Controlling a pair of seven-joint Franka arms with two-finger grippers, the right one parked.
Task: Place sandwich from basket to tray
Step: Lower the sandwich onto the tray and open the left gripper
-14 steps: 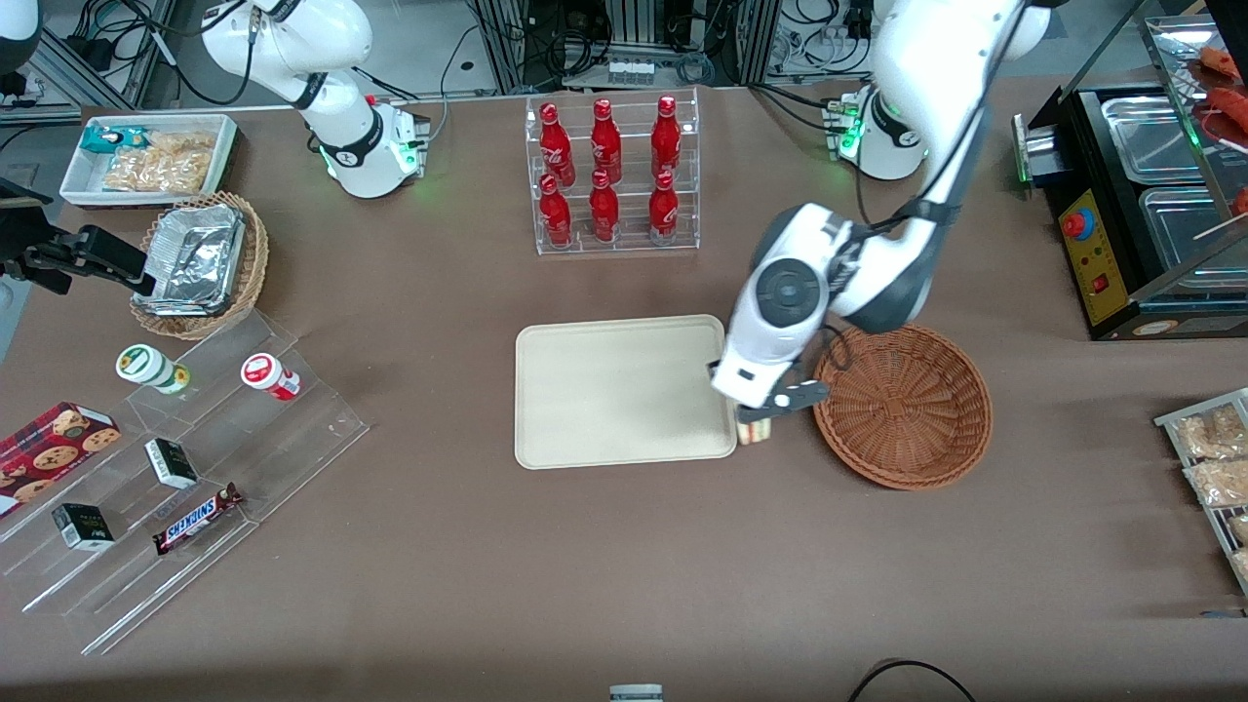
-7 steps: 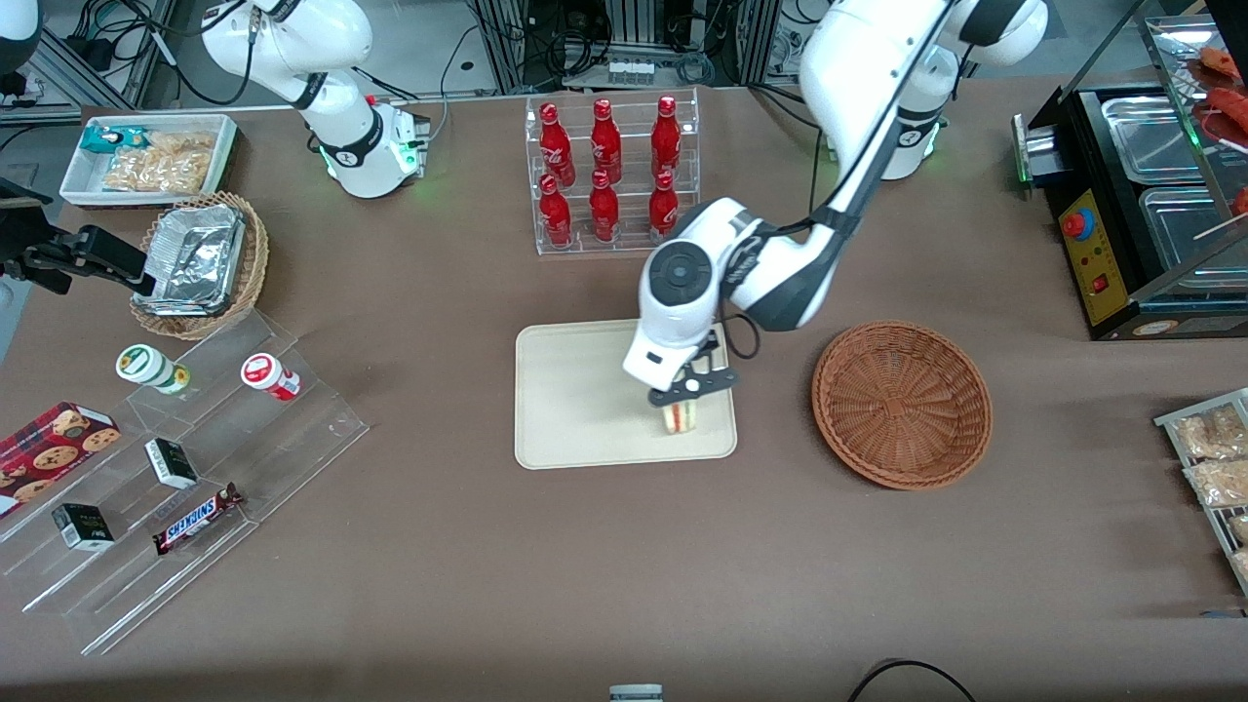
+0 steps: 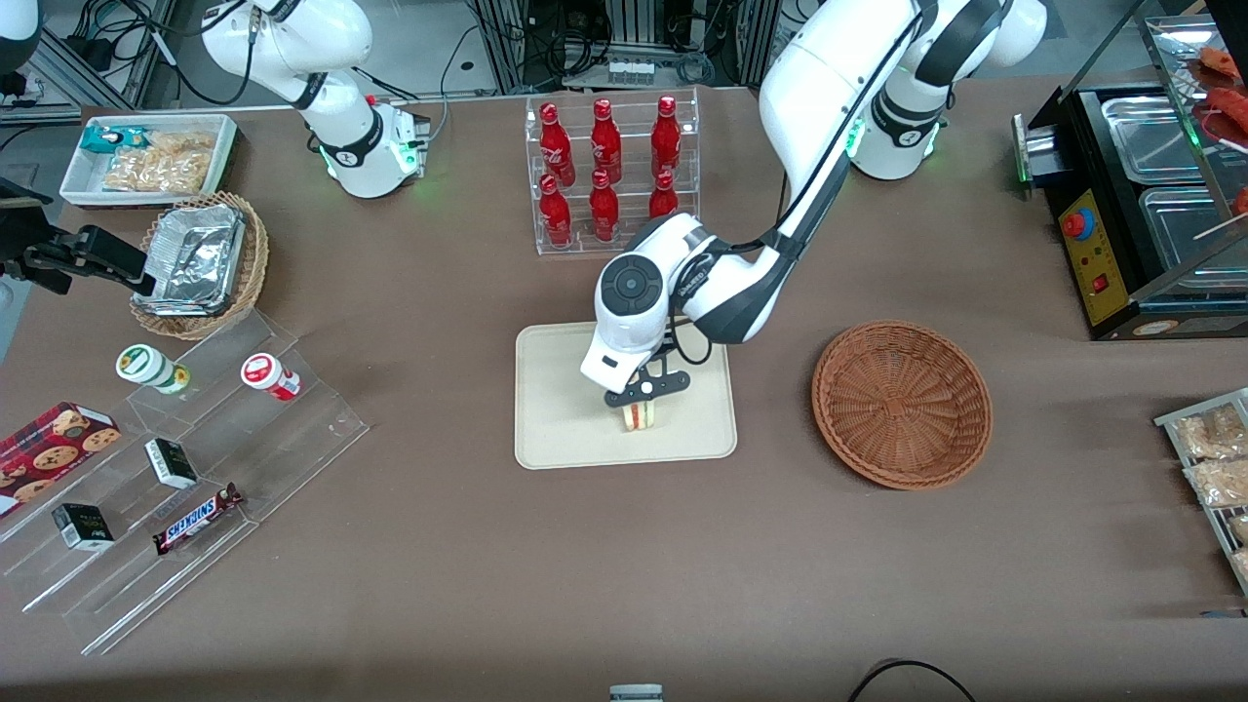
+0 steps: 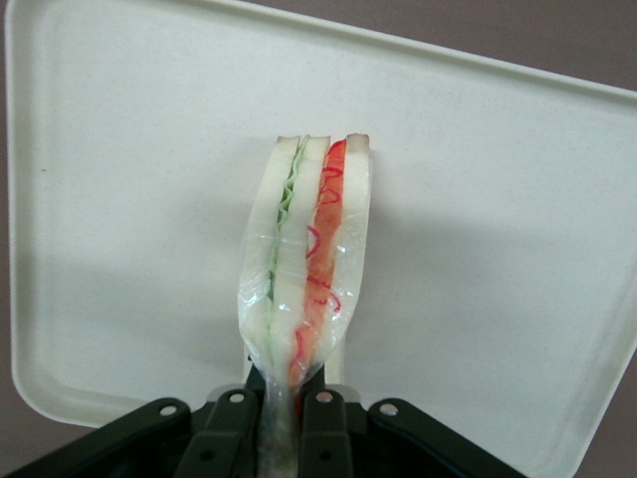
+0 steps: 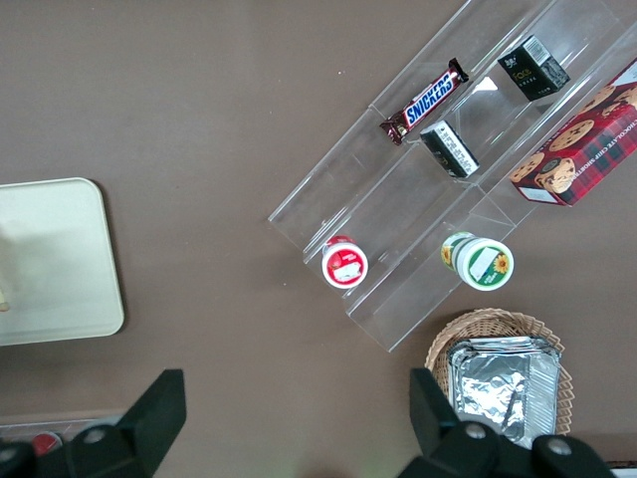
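Observation:
My gripper (image 3: 641, 394) hangs over the cream-beige tray (image 3: 561, 390), shut on the sandwich (image 3: 639, 416). The wedge points down toward the tray, showing white bread with red and green filling. In the left wrist view the sandwich (image 4: 304, 269) is wrapped in clear film, pinched at its end by the black fingers (image 4: 227, 433) of the gripper (image 4: 279, 433), with the tray (image 4: 129, 199) below it. Whether the sandwich touches the tray I cannot tell. The reddish-brown wicker basket (image 3: 903, 404) stands beside the tray, toward the working arm's end, with nothing in it.
A clear rack of red bottles (image 3: 609, 175) stands farther from the front camera than the tray. Toward the parked arm's end are a tan basket with foil containers (image 3: 200, 263), a white bin of snacks (image 3: 146, 156) and an acrylic stepped stand (image 3: 185, 468). A black food warmer (image 3: 1141, 214) sits near the working arm.
The gripper carried the sandwich from the gap between basket and tray over the tray's rim, then onward toward the tray's middle.

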